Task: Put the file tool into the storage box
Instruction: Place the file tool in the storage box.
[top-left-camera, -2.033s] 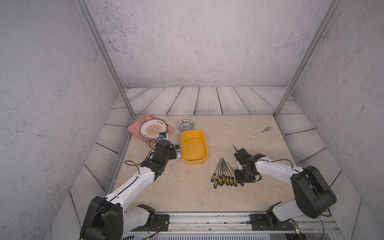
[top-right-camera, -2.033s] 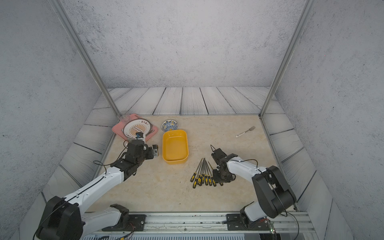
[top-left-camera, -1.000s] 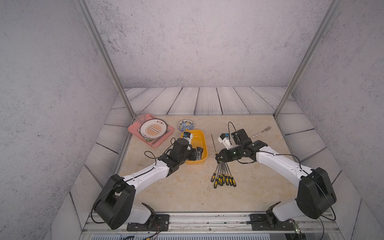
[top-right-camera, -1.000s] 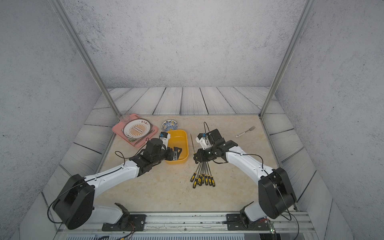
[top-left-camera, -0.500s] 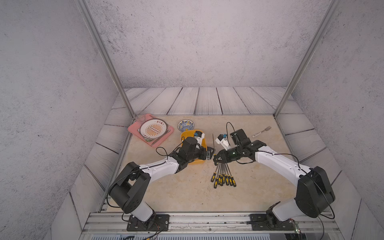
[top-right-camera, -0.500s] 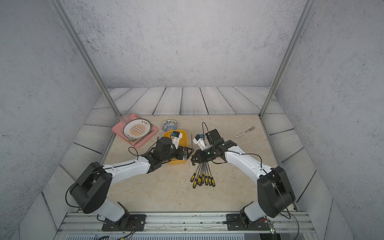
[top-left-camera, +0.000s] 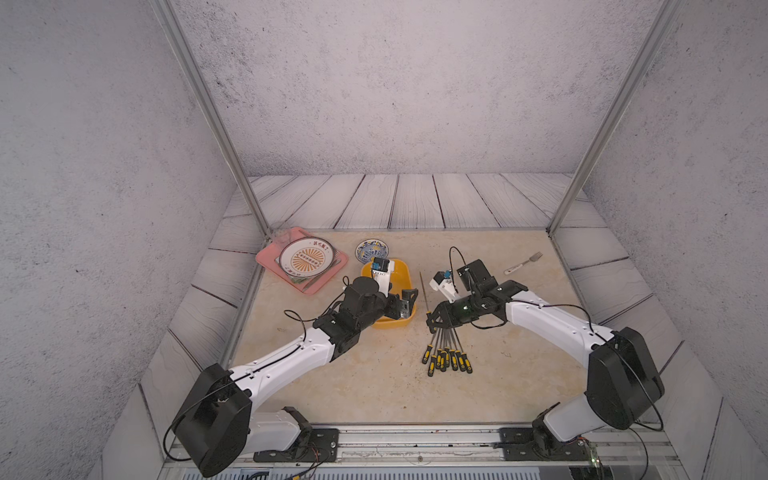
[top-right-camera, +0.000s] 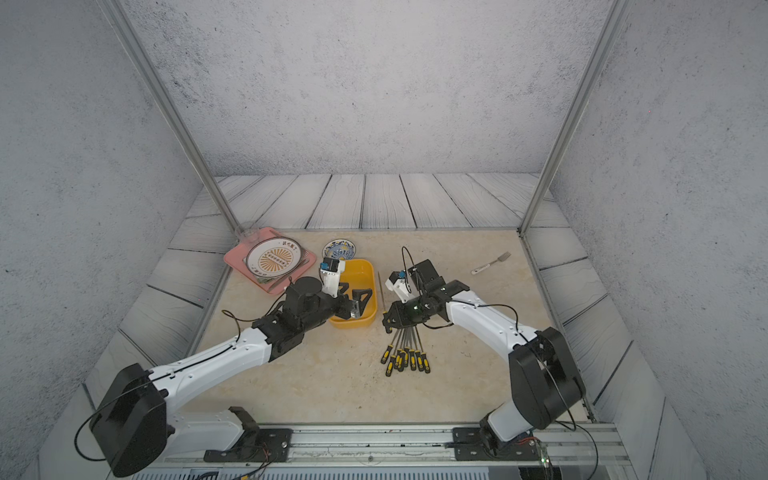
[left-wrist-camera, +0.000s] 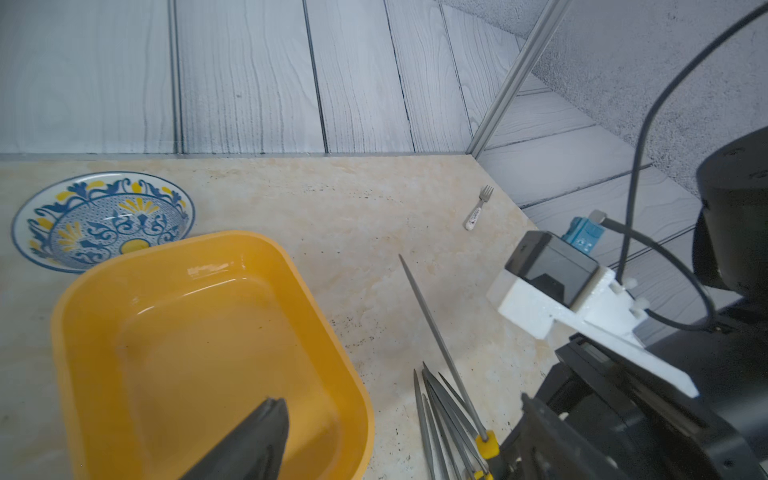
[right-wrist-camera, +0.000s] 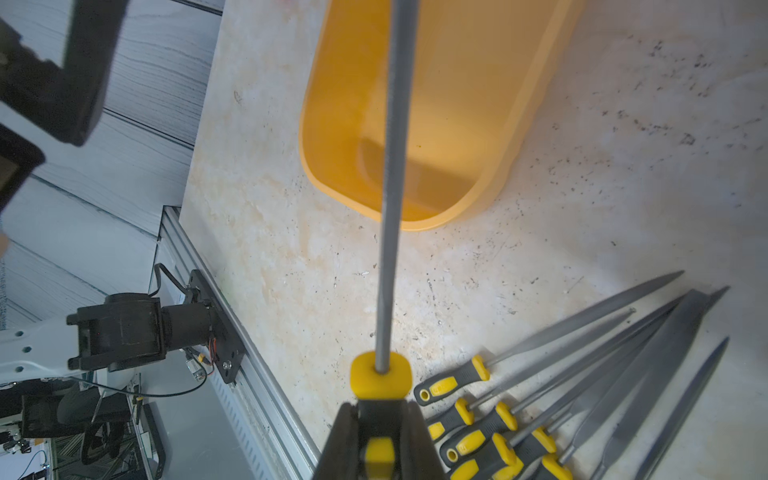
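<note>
Tabletop rig, mid-task: the right pincer (top-left-camera: 432, 321) is clamped hard on the black-and-yellow handle of a slim grey steel file tool (top-left-camera: 423, 291). Both top views show the tool outside the plain yellow plastic storage box (top-left-camera: 402, 277). It lies just beside the box's wall on the right arm's side, with its shaft pointing toward the back wall. Whether the tip touches the beige stone surface (top-left-camera: 353, 386) cannot be told.

The right wrist view shows the two dark fingers (right-wrist-camera: 340, 444) pressed against either side of the handle. There the file tool (right-wrist-camera: 390, 187) runs up across the sight of the storage box (right-wrist-camera: 457, 104).

The left pincer (top-left-camera: 402, 301) hangs over the near end of the box with its jaws spread wide and nothing between them. In the left wrist view one dark finger (left-wrist-camera: 249, 444) shows above the box's yellow floor (left-wrist-camera: 199, 332).

A fanned heap of spare grey files with black-and-yellow handles (top-left-camera: 446, 353) lies on the surface. Their tips point toward the right pincer and their handles toward the rail.

A small blue-and-yellow patterned ceramic bowl (top-left-camera: 371, 251) sits just behind the box; whether the two touch is unclear. A pink square tray (top-left-camera: 270, 259) carrying a round white-and-orange plate (top-left-camera: 306, 257) lies at the rear on the left arm's side. A small metal fork with a white handle (top-left-camera: 523, 264) lies near the rear edge on the right arm's side, well apart from the rest.
</note>
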